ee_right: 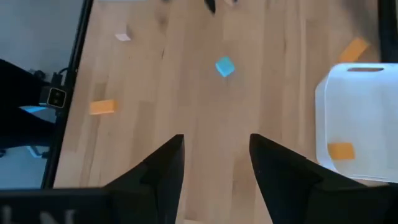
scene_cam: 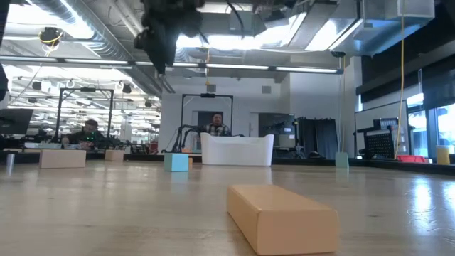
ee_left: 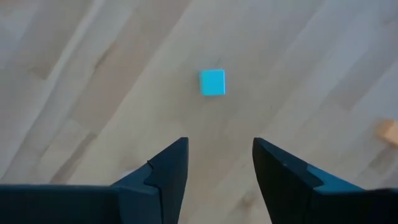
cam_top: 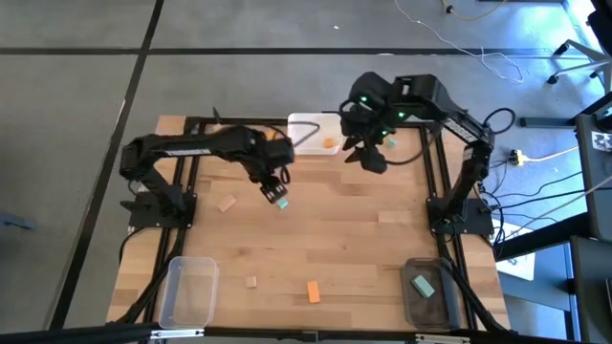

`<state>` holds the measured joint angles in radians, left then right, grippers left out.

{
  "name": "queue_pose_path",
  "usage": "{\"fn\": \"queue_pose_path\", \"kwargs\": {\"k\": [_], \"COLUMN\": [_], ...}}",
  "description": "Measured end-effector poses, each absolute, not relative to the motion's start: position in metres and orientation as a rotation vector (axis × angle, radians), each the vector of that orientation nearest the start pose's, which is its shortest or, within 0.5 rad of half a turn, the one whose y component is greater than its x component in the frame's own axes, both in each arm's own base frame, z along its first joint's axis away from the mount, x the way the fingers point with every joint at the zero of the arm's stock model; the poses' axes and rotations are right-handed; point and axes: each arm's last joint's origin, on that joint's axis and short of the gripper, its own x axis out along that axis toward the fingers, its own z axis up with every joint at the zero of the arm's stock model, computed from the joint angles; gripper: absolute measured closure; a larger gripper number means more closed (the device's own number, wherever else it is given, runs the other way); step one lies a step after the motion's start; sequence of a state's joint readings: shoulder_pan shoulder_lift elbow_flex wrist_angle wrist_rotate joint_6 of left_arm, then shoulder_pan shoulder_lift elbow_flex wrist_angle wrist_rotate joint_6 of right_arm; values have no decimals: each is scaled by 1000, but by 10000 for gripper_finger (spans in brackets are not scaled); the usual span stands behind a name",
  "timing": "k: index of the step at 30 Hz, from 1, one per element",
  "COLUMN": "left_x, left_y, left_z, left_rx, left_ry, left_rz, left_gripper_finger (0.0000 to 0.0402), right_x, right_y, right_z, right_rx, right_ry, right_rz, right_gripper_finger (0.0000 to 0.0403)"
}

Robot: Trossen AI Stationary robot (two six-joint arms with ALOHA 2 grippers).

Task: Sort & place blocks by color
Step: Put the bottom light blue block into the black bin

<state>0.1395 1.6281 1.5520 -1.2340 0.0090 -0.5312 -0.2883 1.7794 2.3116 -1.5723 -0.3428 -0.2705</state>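
Teal block [cam_top: 281, 202] mid-table, left claw [cam_top: 274, 187] above, apart

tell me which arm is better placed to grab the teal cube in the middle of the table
Left. The left gripper hangs open right over the teal cube, which sits just ahead of its fingers in the left wrist view. The right gripper is open too, but farther off beside the white bin.

wooden table [cam_top: 354, 248], scattered blocks [cam_top: 313, 291], bins [cam_top: 187, 291]
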Motion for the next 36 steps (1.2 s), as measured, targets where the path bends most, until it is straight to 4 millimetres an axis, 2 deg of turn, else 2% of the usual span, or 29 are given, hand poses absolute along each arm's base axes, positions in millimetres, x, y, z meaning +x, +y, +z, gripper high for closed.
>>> {"fn": "queue_pose_path", "kwargs": {"k": [8, 12, 25, 30, 36], "left_x": [345, 356, 376, 380, 380], "left_y": [35, 31, 7, 7, 11], "left_z": [270, 250, 202, 186, 180], "left_rx": [-483, -465, -326, -288, -276], "left_ry": [1315, 1352, 1454, 1489, 1494], "left_rz": [440, 477, 537, 572, 632], "left_gripper_finger": [230, 230, 230, 230, 230], "right_x": [272, 265, 263, 263, 263], "right_y": [-67, -65, -64, -64, -64], "right_z": [474, 479, 480, 480, 480], "right_rx": [48, 39, 35, 34, 33], "right_ry": [906, 890, 885, 885, 885], "right_rz": [183, 174, 173, 174, 175], "right_gripper_finger": [220, 220, 220, 220, 220]}}
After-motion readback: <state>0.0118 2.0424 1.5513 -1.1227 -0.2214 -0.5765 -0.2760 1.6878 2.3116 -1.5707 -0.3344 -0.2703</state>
